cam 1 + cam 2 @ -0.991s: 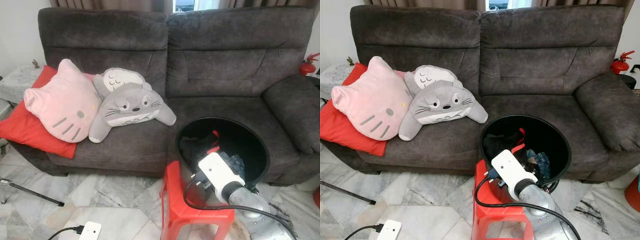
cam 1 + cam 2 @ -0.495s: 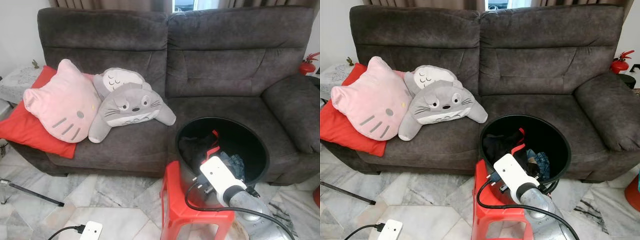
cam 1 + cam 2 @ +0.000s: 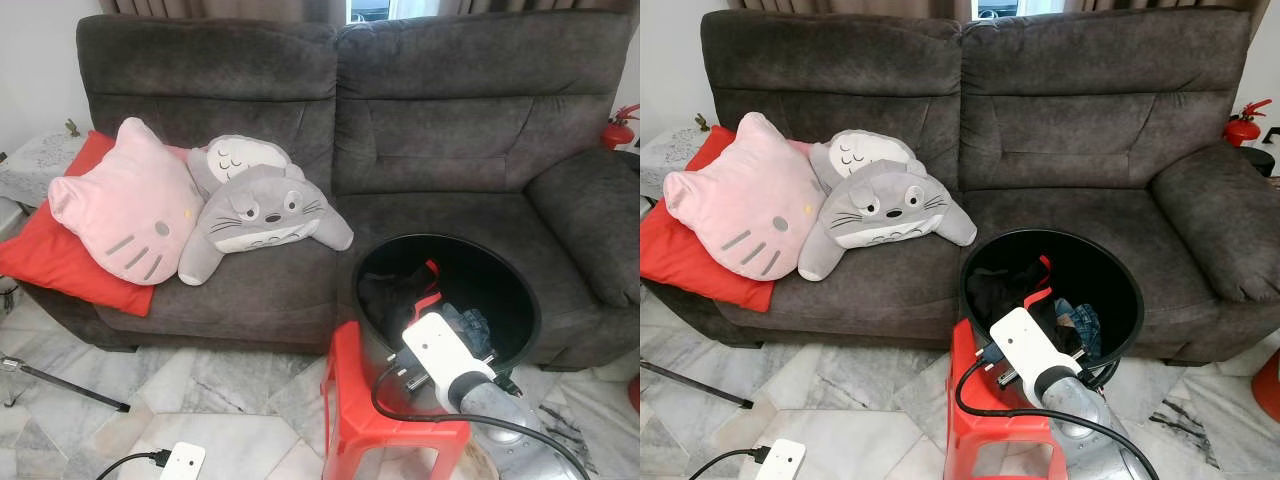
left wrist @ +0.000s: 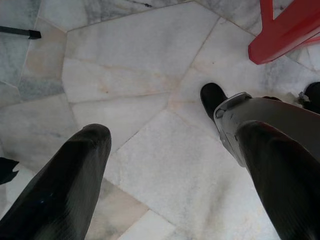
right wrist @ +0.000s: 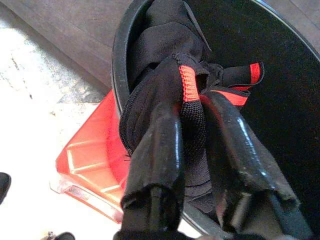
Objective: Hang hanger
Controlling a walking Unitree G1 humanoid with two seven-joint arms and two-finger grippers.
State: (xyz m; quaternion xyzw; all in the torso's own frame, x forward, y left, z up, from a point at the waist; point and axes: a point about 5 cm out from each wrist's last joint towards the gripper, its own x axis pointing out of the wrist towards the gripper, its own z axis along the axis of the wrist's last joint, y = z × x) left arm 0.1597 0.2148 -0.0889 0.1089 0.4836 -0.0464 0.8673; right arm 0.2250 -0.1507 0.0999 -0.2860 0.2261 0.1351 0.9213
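a dark grey sofa (image 3: pixel 400 130) fills the back of the scene, with a pink cat cushion (image 3: pixel 125 210), a red cushion (image 3: pixel 45 255) under it and a grey plush toy (image 3: pixel 260 210) piled at its left end, well apart from the work. in front of the right seat a black tub (image 3: pixel 520 290) sits on a red stool (image 3: pixel 350 400), likely raised there so the arm can reach into it without the robot bending far. clothes lie heaped inside, a black garment with red trim (image 5: pixel 165 75) on the near side and some blue cloth (image 3: pixel 1080 322) beside it. the right gripper (image 5: pixel 192 150) is over the tub's near rim, its two fingers pinched together on a fold of that black garment, the red-edged band running up between them; the hold looks meant for lifting the piece out. no hanger can be made out in these pictures, so the task's own thing cannot be placed, and this looks like an early fetching step. the left gripper (image 4: pixel 175 165) hangs idle over the marble floor (image 4: pixel 130 65), fingers spread apart and holding nothing.
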